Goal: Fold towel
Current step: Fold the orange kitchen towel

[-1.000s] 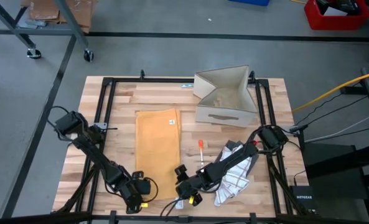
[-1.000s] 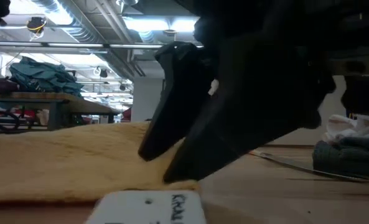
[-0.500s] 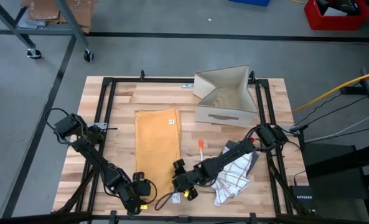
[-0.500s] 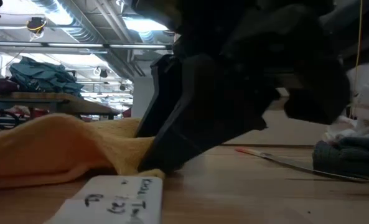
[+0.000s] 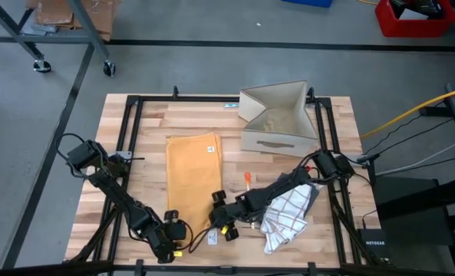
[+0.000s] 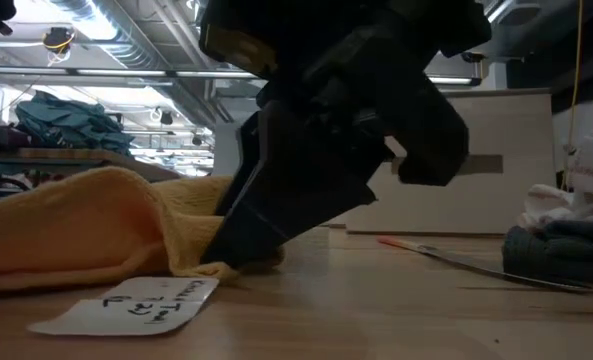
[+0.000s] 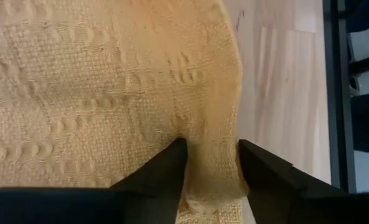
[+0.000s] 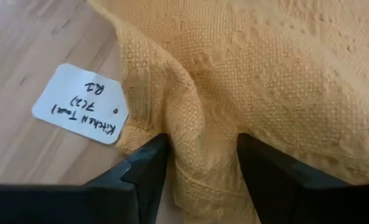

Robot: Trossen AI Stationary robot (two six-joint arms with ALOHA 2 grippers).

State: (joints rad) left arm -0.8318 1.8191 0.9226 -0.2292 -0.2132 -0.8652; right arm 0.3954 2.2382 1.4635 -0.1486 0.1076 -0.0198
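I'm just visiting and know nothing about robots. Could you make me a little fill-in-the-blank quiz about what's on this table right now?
1. Both grippers work at the near edge of the ____ towel.
2. The open cardboard box stands at the table's ____ edge.
3. A white ____ with handwriting lies beside the towel's corner.
4. The checked cloth lies under the ____ arm.

Missing words: yellow; far; tag; right

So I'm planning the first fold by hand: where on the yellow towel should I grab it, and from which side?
Grab the yellow towel at its two near corners, coming from the near table edge. It lies flat as a long strip running away from that edge, so those corners lift and carry over to the far end. The left tool and right tool already straddle them.
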